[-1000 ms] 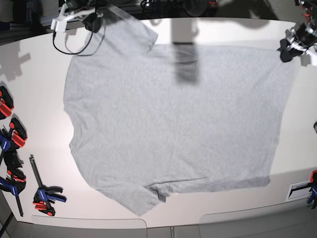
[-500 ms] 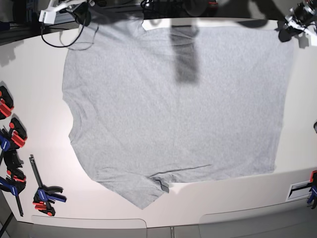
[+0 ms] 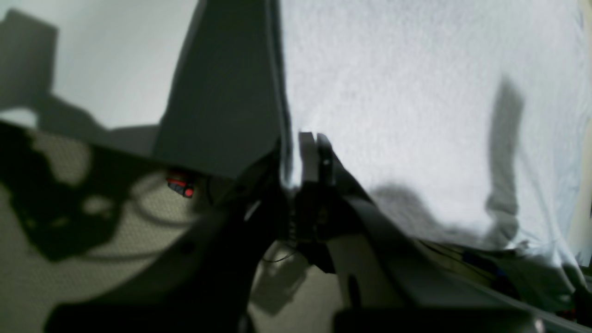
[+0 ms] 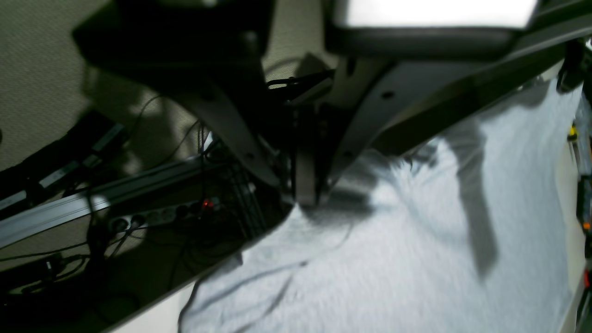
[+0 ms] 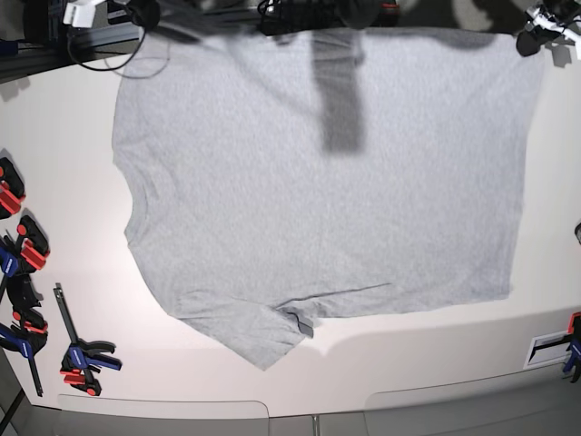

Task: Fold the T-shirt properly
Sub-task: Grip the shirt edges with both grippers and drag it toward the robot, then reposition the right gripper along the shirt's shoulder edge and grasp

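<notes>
I have both pincers clenched on the T-shirt (image 5: 318, 182) at the surface's (image 5: 54, 118) far edge: left pincer (image 3: 309, 157) and right pincer (image 4: 305, 185) each pinching 1 corner, so the cloth spreads flat for folding.
</notes>
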Robot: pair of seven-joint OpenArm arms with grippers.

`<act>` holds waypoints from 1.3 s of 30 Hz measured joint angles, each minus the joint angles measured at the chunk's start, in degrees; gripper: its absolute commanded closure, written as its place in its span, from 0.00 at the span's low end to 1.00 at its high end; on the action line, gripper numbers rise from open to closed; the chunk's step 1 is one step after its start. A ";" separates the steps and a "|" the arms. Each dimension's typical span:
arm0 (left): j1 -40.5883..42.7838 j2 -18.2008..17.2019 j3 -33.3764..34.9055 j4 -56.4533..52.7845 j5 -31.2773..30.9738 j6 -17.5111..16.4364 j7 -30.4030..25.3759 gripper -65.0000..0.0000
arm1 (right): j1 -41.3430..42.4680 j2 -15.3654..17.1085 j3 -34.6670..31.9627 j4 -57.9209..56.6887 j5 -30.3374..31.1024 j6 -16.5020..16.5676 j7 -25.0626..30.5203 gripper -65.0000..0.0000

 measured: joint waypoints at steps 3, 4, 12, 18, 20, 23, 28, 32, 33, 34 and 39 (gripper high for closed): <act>0.24 0.00 0.00 0.00 -1.20 0.00 -0.02 1.00 | -0.83 0.02 2.16 0.07 3.23 2.36 -1.68 1.00; 0.24 -0.02 0.00 0.00 -1.22 0.00 -0.02 1.00 | -1.16 0.00 2.69 0.07 4.42 2.56 -1.90 1.00; 0.24 0.00 0.00 0.00 -2.67 0.00 -0.04 1.00 | -1.05 0.00 4.17 0.07 6.64 4.04 -2.10 1.00; -2.99 0.11 0.02 -0.02 -4.26 -0.42 -0.46 1.00 | 5.62 -0.02 4.22 0.46 6.95 6.64 -1.68 1.00; -4.46 0.00 0.04 -0.02 -4.24 -0.44 -0.44 1.00 | 8.41 0.00 3.80 0.50 5.05 6.69 -1.62 1.00; -6.82 0.13 0.00 -0.02 -4.22 -0.55 -0.44 1.00 | 12.76 0.31 0.35 0.48 -0.85 6.62 -1.55 1.00; -10.40 -0.04 0.37 -0.02 -2.40 -0.59 -0.98 1.00 | 18.47 1.27 -8.85 0.48 -12.22 4.72 1.88 1.00; -11.04 0.07 3.04 -0.02 1.53 -0.57 -4.74 1.00 | 22.29 1.27 -14.67 0.48 -21.49 0.46 3.32 1.00; -11.34 0.04 3.74 -0.02 2.86 -0.57 -5.01 1.00 | 23.19 1.27 -15.87 0.48 -23.23 -0.46 3.69 1.00; -11.65 0.09 4.57 -0.02 3.67 -0.55 -5.70 1.00 | 23.85 1.27 -16.83 0.48 -25.16 -1.03 4.39 1.00; -13.92 0.13 6.08 -0.02 7.63 -0.57 -7.87 1.00 | 26.69 1.27 -19.32 0.48 -31.26 -4.33 6.01 1.00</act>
